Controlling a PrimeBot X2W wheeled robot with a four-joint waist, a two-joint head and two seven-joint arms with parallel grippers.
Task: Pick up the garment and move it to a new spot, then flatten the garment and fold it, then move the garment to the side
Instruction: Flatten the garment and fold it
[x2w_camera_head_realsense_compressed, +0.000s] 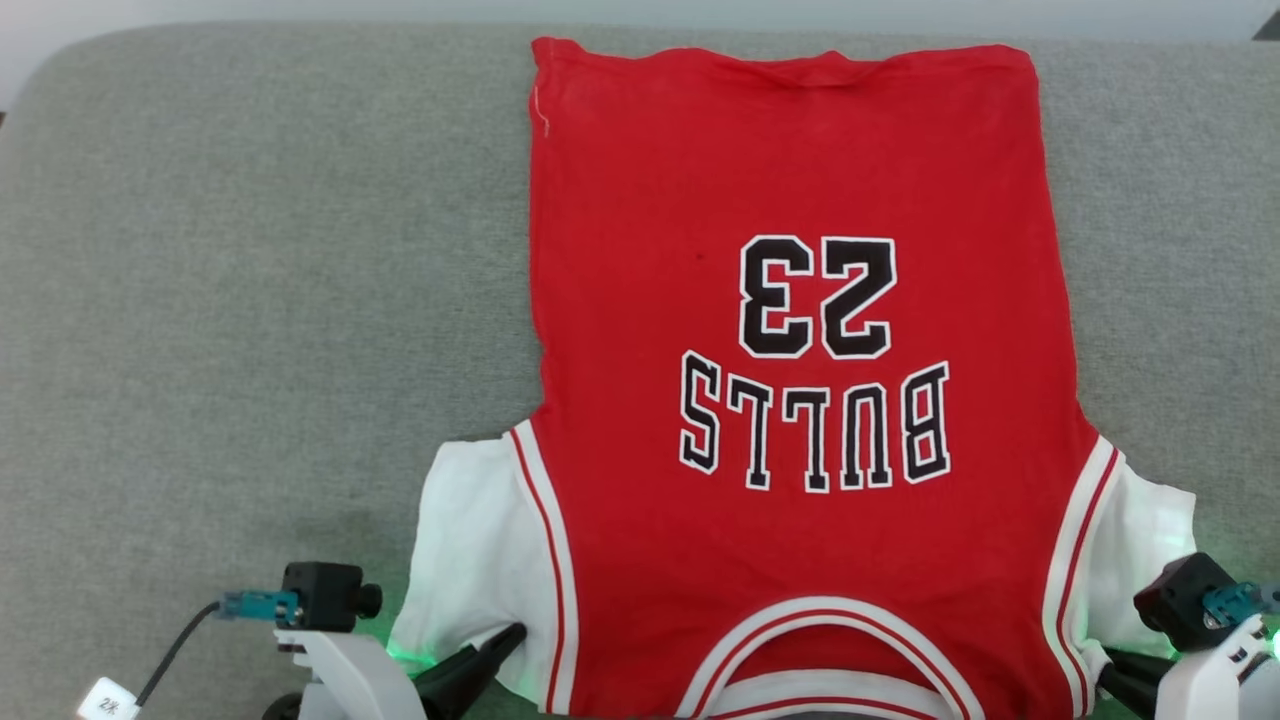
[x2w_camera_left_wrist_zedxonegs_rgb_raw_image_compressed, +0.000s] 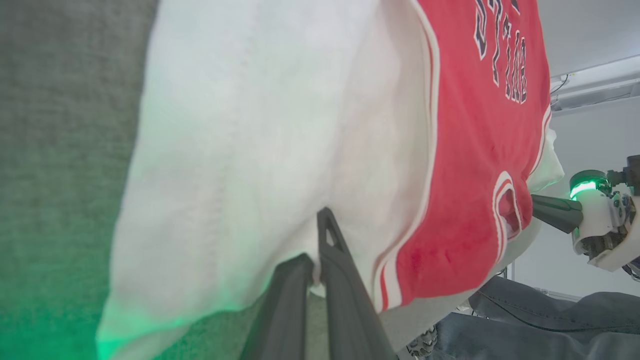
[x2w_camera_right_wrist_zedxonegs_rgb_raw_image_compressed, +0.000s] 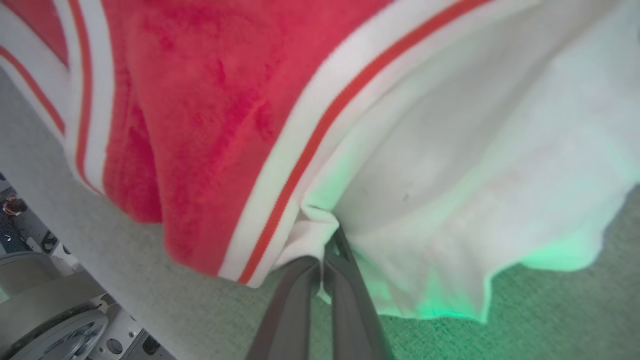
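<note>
Red garment (x2w_camera_head_realsense_compressed: 800, 180) spread on worktop (x2w_camera_head_realsense_compressed: 250, 300); left gripper (x2w_camera_left_wrist_zedxonegs_rgb_raw_image_compressed: 316, 250) and right gripper (x2w_camera_right_wrist_zedxonegs_rgb_raw_image_compressed: 324, 252) each clamp a white sleeve, probably to tension it flat.

Red garment (x2w_camera_head_realsense_compressed: 800, 300), white sleeves, black 23 and BULLS lettering, spread flat on grey table (x2w_camera_head_realsense_compressed: 250, 300), collar at near edge

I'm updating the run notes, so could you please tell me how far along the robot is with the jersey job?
Looks done: the garment lies spread flat on the grey surface, lettering up. In hand: the left tool and right tool are each shut on a white sleeve at the near edge. Remaining: no fold is visible yet, and the move to the side follows.
</note>
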